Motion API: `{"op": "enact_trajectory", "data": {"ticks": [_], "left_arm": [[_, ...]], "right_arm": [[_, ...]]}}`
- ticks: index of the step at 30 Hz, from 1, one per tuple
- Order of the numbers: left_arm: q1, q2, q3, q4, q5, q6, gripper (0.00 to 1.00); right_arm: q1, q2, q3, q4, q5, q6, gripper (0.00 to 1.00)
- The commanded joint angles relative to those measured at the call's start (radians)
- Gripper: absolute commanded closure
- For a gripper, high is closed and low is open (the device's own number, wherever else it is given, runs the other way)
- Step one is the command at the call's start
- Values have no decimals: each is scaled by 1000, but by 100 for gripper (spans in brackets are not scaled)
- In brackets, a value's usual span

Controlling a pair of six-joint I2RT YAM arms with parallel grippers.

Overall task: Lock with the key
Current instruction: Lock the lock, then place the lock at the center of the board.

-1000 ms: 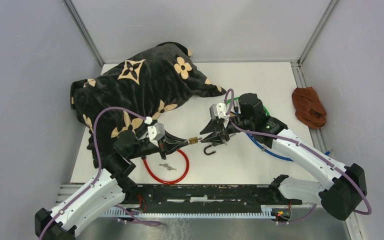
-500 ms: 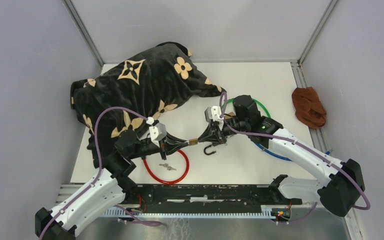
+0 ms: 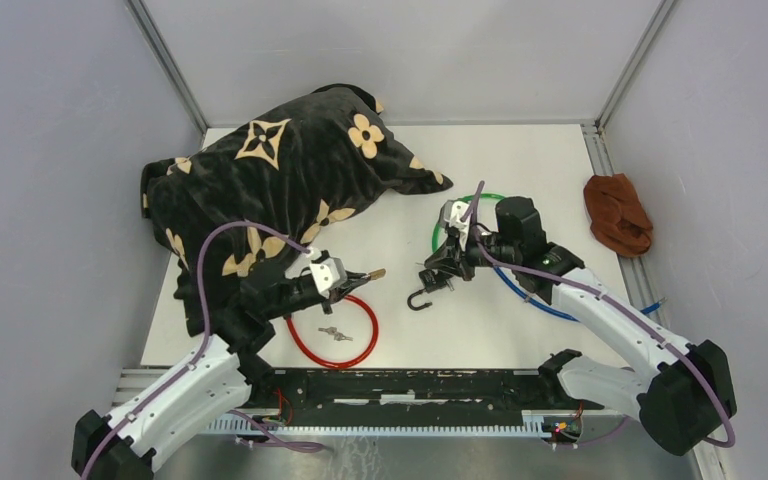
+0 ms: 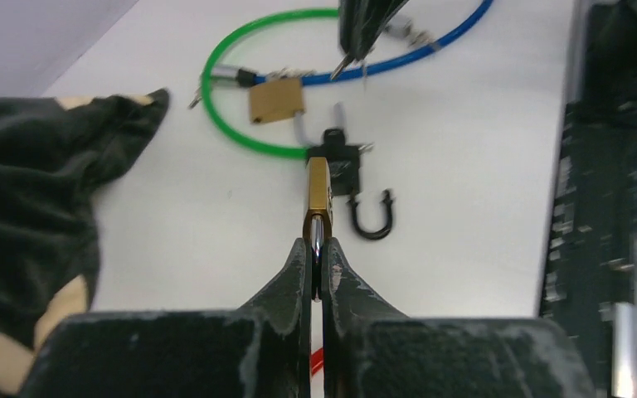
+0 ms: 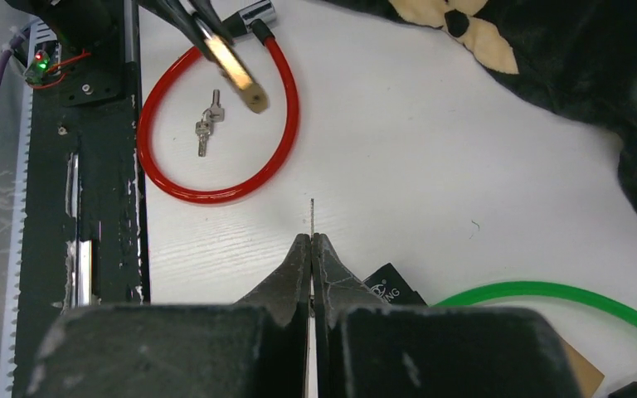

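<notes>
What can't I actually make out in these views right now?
- Key: right wrist view shows only an edge-on sliver; the right fingers hide the rest.
- Padlock keyhole: in the left wrist view that end faces away; in the right wrist view it is blurred.
- Top view: the key is too small to make out.

White-shelled arms [image 3: 175,395], black joints [image 3: 685,385], looping purple cables [image 3: 201,290].

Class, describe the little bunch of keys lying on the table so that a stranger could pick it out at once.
Find the big black blanket with tan flowers on the left of the table; just nearer the arms lies a red cable loop. The keys lie flat inside that loop: two small silver keys joined together, the only thing lying within the red ring.
</notes>
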Motion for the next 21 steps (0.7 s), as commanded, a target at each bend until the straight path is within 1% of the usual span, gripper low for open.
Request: {"op": "enact_trajectory", "data": {"ticks": [1,3,6,7,9,12,14,19,21], "left_arm": [[-9,122,-50,93,-215,411,98],[-27,192,-60,147,-245,564,98],[-68,293,-80,246,-250,754,98],[-79,325,-90,287,-243,832,98],[-91,378,-111,339,-194,938,98],[-103,430,-137,368,-135,1047,98],[-111,462,-148,376,-111,1105,98],[-157,531,-137,337,-74,1185,98],[-162,550,-132,302,-26,1246,98]], "right_arm": [[10,-11,-54,186,26,139,100],[25,-13,-90,244,34,182,100],[59,0,-126,280,71,201,100],[64,5,-141,297,73,213,100],[72,12,-170,347,72,249,100],[79,17,-220,432,85,322,100],[88,25,-240,456,92,337,100],[137,62,-271,508,106,355,100],[153,76,-278,527,114,362,100]]}}
